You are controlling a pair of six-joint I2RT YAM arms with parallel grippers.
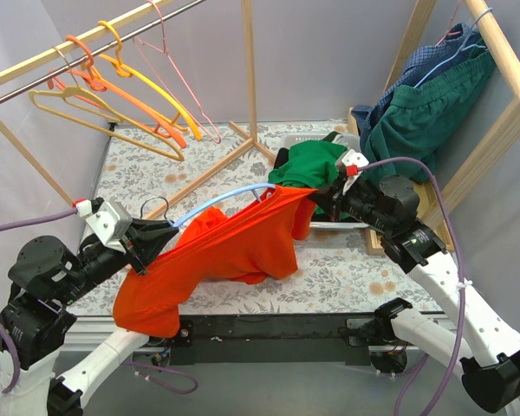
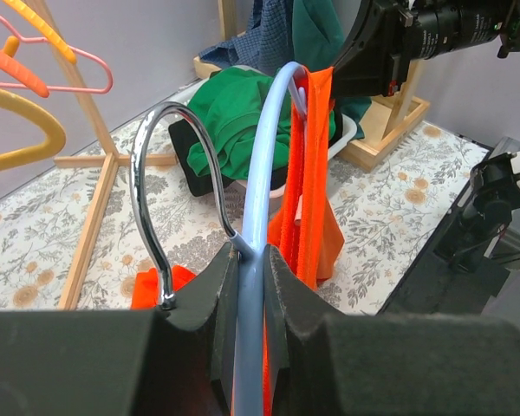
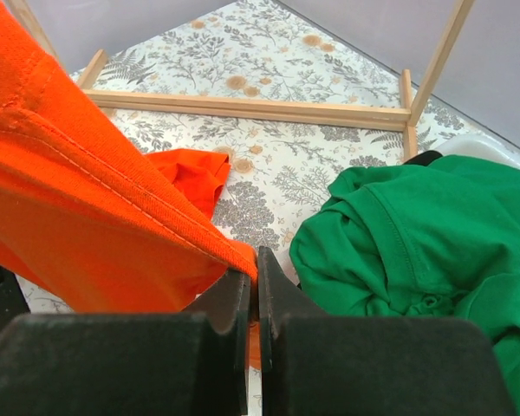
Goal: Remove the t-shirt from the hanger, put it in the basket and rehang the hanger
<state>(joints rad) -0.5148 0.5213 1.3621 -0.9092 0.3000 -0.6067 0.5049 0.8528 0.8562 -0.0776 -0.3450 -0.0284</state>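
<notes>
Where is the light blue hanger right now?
The hanger sits centre-left in the top view, clamped beside its hook by the left hand, its far arm inside the orange t-shirt.

Floral-patterned table carrying the lot. Wooden rack foot bars flat across far middle. White tub sitting right of centre, second rack's wooden base just beside it. Orange t-shirt, lower folds slumping on near side.

Both arms are showing white links and black joint housings, with purple cables looping at nine and three o'clock. The left gripper and right gripper are wearing black wedge-shaped fingers ahead of white, red-tagged wrist mounts.
</notes>
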